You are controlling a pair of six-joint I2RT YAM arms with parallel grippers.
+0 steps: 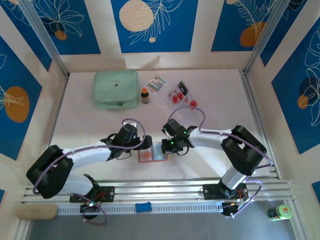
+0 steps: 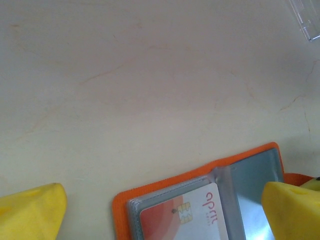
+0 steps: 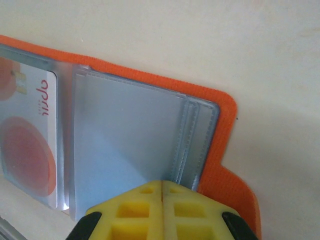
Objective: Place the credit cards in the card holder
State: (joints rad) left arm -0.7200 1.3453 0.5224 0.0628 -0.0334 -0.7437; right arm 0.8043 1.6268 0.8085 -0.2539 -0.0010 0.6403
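Top external view: the card holder (image 1: 154, 153) lies open near the front edge of the surface (image 1: 220, 100), between the left pincer (image 1: 144, 146) and the right pincer (image 1: 169, 149), both close in on it. The loose credit cards (image 1: 180, 93) sit well apart at the far side, near a small bottle (image 1: 145, 95), a patterned packet (image 1: 158, 83) and a mint-green pouch (image 1: 116, 89). The stretch of surface between them and the holder is bare (the roomiest part).

Left wrist view adds what the overhead cannot. The left pincer (image 2: 160, 212) stands wide and grips nothing, with one yellow fingertip (image 2: 30, 210) over bare surface and the other over the holder's right leaf. A tucked card (image 2: 185, 217) with a red spot sits in a clear pocket.

Right wrist view shows the right pincer (image 3: 162, 207) pressed shut, its tips meeting at the near edge of the empty pocket (image 3: 125, 140), just beside the orange rim. Whether they nip the leaf I cannot tell.
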